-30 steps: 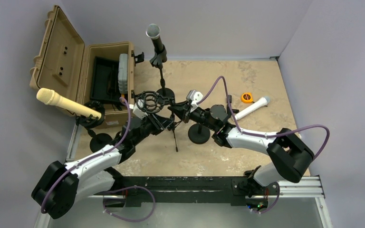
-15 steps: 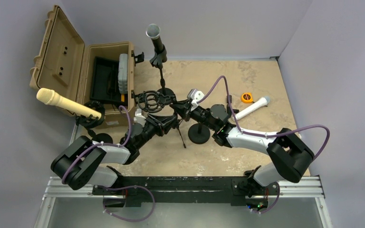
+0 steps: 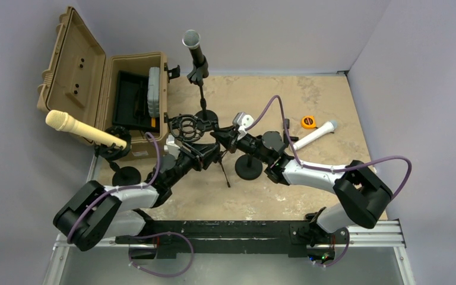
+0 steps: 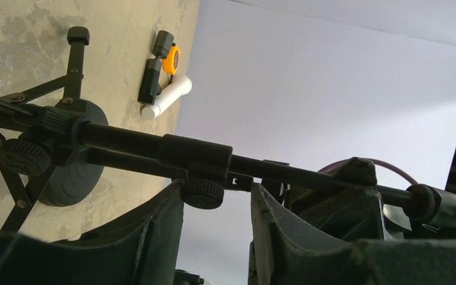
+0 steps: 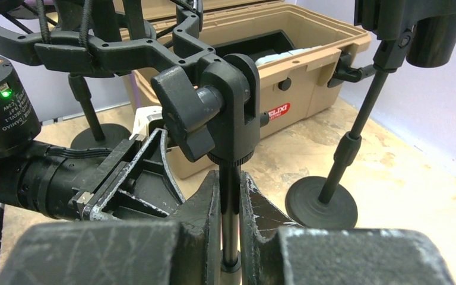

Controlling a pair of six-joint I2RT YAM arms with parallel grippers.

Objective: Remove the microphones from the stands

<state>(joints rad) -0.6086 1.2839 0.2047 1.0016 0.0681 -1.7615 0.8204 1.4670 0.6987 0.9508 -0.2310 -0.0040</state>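
A black microphone with a silver head sits upright in a clip on a stand at the back. A cream microphone lies in a stand at the left. Between my grippers stands a black shock-mount stand; I see no microphone in its ring. My right gripper is shut on this stand's thin pole, just under the swivel joint. My left gripper is open, its fingertips on either side of the pole's clamp knob. In the top view the two grippers meet at the stand.
An open tan case stands at the back left. A white microphone and an orange tape measure lie at the right. Round stand bases and thin tripod legs sit on the table.
My left arm has folded back toward its base, its gripper staying at the shock-mount stand. The thin tripod leg has swung slightly right. My right arm has not moved.
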